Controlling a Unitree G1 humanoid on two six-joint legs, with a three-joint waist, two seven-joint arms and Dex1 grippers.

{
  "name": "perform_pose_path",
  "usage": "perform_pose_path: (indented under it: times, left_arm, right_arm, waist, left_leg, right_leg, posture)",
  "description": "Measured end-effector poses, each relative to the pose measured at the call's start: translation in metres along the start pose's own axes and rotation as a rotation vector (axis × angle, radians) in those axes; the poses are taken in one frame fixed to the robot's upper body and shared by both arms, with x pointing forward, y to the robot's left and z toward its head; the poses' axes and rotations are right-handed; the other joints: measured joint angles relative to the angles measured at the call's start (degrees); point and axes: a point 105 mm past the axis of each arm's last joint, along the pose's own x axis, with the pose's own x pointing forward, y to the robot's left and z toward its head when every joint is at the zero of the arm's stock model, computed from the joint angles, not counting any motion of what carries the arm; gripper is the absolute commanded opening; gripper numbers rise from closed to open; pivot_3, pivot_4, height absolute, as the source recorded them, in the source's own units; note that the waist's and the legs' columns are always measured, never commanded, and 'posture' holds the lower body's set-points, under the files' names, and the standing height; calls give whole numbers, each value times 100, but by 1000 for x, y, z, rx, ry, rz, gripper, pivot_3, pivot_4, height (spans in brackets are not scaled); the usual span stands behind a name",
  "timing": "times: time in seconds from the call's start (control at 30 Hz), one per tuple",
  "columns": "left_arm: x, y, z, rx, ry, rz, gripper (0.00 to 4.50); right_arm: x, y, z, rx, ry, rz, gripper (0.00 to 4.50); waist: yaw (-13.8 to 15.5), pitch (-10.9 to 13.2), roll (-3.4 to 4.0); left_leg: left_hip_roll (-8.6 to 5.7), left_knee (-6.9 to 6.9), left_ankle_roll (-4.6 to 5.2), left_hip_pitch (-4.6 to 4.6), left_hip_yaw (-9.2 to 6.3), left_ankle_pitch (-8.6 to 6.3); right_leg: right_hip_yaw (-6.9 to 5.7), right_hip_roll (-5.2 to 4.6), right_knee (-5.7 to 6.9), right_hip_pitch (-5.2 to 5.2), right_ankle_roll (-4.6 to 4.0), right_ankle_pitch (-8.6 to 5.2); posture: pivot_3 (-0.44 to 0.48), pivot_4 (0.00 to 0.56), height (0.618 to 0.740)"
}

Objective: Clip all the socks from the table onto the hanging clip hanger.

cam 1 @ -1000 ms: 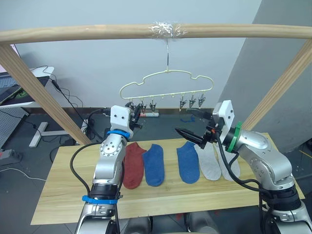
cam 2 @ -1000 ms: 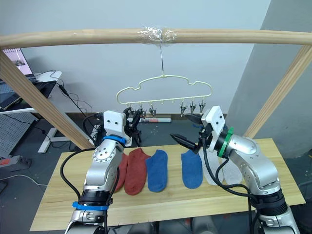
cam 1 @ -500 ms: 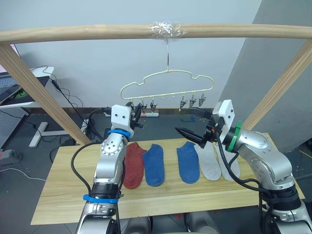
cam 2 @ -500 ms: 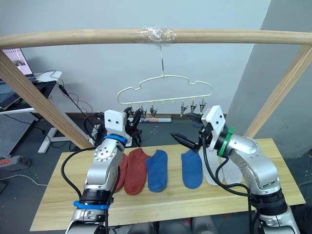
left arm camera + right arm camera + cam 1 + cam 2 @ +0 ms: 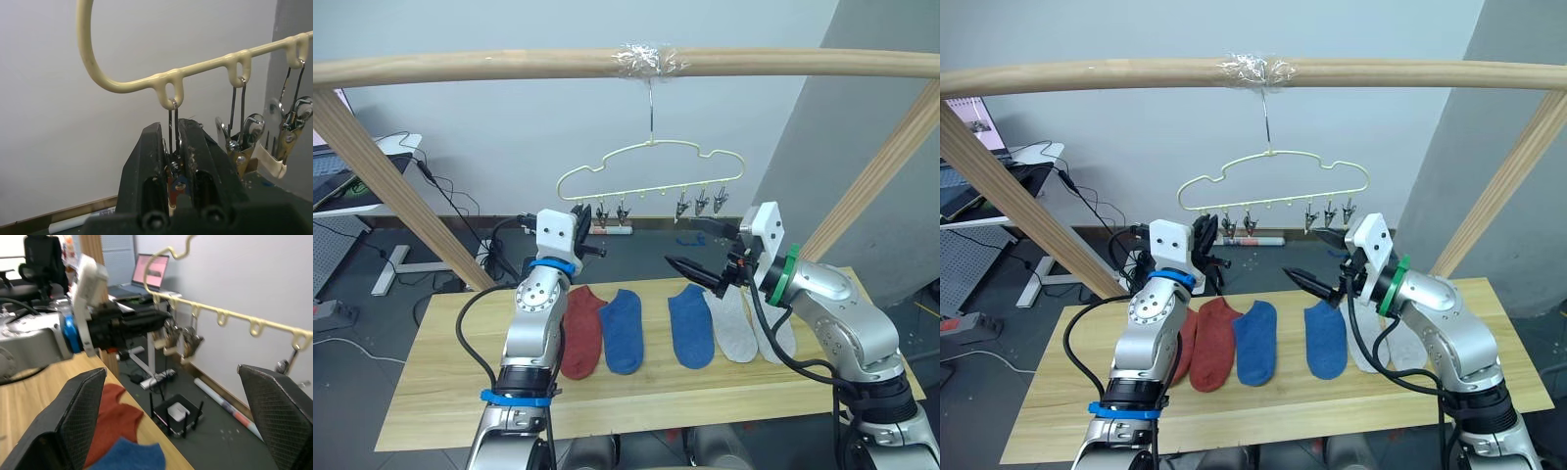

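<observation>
The pale yellow-green clip hanger hangs by its hook from the taped spot on the beam. My left gripper is raised to its leftmost clip and is shut on it. My right gripper hovers open and empty above the socks, just below the hanger's right clips. On the table lie two rust-red socks, one partly behind my left arm, two blue socks, and two light grey socks partly under my right arm.
A round wooden beam spans the top, with slanted struts on both sides. Behind the table are a desk with a laptop, cables and a power strip on the dark floor.
The hanger has swung slightly to the right and its clips have shifted with it. My left gripper stays on the leftmost clip. My right arm has not moved.
</observation>
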Motion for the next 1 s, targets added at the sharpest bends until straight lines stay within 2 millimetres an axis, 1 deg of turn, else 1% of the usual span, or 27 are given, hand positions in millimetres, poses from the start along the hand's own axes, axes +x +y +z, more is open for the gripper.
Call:
perform_pose_path:
  times: [0.1,0.17,0.27,0.33,0.4,0.57,0.7,0.73,0.83,0.87,0.93,1.0]
  left_arm:
    - [-1,2,0,28,34,-37,161]
    - [-3,2,1,29,52,-67,161]
    - [-5,1,0,19,85,-103,161]
    - [-7,-1,0,7,101,-118,161]
    - [-8,-1,0,-1,109,-128,161]
    - [-11,-3,-1,-5,115,-127,161]
    - [-13,-4,1,-5,110,-129,161]
    - [-13,-4,2,-5,109,-128,161]
    - [-15,-1,2,-8,107,-120,161]
    - [-16,-1,2,-8,107,-116,161]
    - [-19,-1,1,-9,107,-114,161]
    - [-21,-1,2,-9,104,-113,161]
  right_arm:
    - [-15,-22,-50,16,196,-166,4500]
    - [-29,-33,-82,41,313,-254,4500]
    - [-50,-48,-117,65,450,-366,4500]
    - [-64,-58,-136,97,514,-444,4500]
    - [-73,-67,-151,130,564,-504,4500]
    - [-82,-81,-183,189,654,-567,4500]
    - [-85,-84,-203,232,685,-589,4500]
    - [-89,-84,-206,227,694,-594,4500]
    - [-94,-88,-208,227,693,-606,4500]
    - [-95,-88,-208,235,690,-607,4127]
    - [-96,-86,-210,244,688,-592,3566]
    - [-96,-83,-211,250,685,-574,2816]
  waist:
    - [11,0,0]
    - [8,2,3]
    - [-9,6,6]
    - [-15,13,9]
    - [-24,30,12]
    - [-36,51,15]
    - [-32,52,17]
    - [-21,53,17]
    - [-18,52,17]
    - [-19,52,17]
    - [-20,52,18]
    - [-18,52,18]
  left_leg:
    - [-1,0,0,0,2,0]
    - [-1,0,0,1,4,0]
    - [0,0,0,2,7,0]
    - [1,0,0,3,7,0]
    - [2,0,0,6,10,0]
    - [1,0,0,7,10,0]
    - [0,-2,0,6,10,0]
    - [0,-2,0,6,11,0]
    - [0,0,0,6,11,0]
    - [0,0,0,7,11,0]
    - [1,0,0,9,11,0]
    - [1,0,0,10,10,0]
  right_leg:
    - [1,-1,2,-1,0,0]
    - [3,-1,1,-1,0,0]
    - [4,0,2,-1,0,0]
    - [4,0,4,-1,0,0]
    - [5,0,5,0,0,0]
    - [7,0,6,1,-1,1]
    - [8,0,4,1,-9,5]
    - [8,0,4,1,-15,9]
    - [9,0,3,2,-20,12]
    - [9,0,4,3,-17,10]
    - [9,1,6,4,-1,1]
    - [8,1,6,6,-1,0]
  posture:
    - [-105,149,740]
    - [-106,153,740]
    - [-104,157,740]
    - [-105,164,740]
    - [-103,164,740]
    - [-85,161,740]
    - [-66,159,740]
    - [-66,159,740]
    - [-56,155,740]
    - [-54,153,740]
    - [-51,149,740]
    - [-48,150,740]
